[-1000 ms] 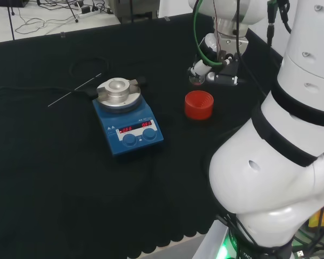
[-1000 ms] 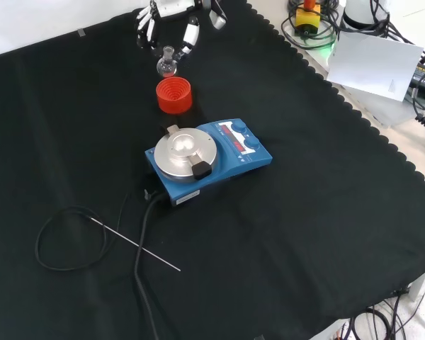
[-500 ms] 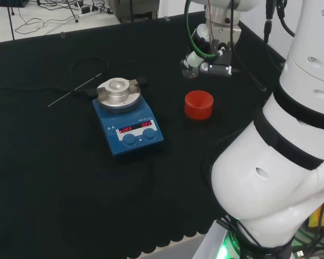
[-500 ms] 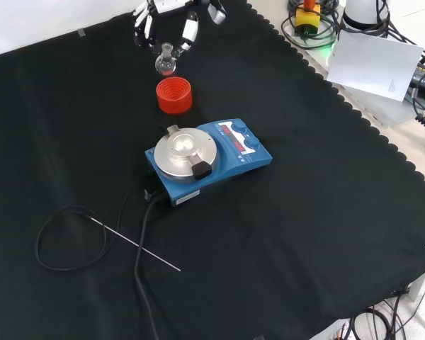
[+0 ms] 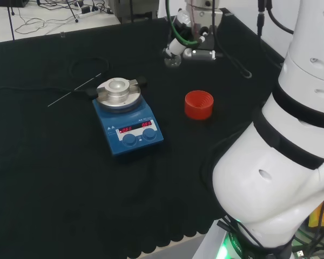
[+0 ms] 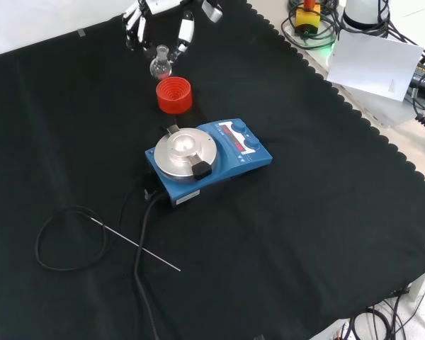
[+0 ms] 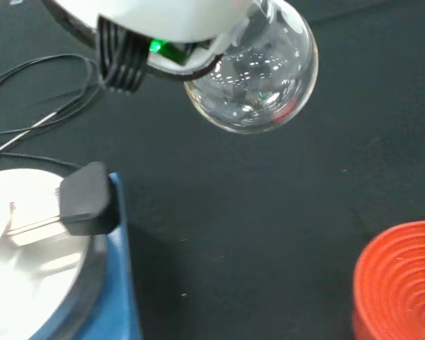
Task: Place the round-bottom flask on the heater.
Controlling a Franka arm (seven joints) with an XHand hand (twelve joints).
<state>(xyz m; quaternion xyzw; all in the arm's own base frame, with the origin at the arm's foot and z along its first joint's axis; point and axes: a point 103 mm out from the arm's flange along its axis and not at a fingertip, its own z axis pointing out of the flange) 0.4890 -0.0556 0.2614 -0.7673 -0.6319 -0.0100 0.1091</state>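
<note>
A small clear round-bottom flask (image 6: 159, 66) hangs in the air above the cloth, its neck pinched by the black and white hand (image 6: 156, 18) that comes in from the top of the front view. In the head view the flask (image 5: 173, 59) and the hand (image 5: 191, 49) are above and behind the red ring. The wrist view has the flask's bulb (image 7: 258, 74) close up, under a white part of the hand. The blue heater (image 6: 207, 159) with its round silver plate (image 5: 117, 91) stands in the middle of the cloth; nothing stands on the plate.
A red ribbed ring stand (image 6: 174, 95) sits on the cloth just below the flask, between it and the heater. A thin metal rod (image 6: 136, 245) and a looped black cable (image 6: 64, 237) lie near the heater. The arm's white links (image 5: 281, 140) stand at the head view's right.
The hand has carried the flask up and away from the red ring, leftwards in the head view, towards the heater's side. The ring and heater have not moved.
</note>
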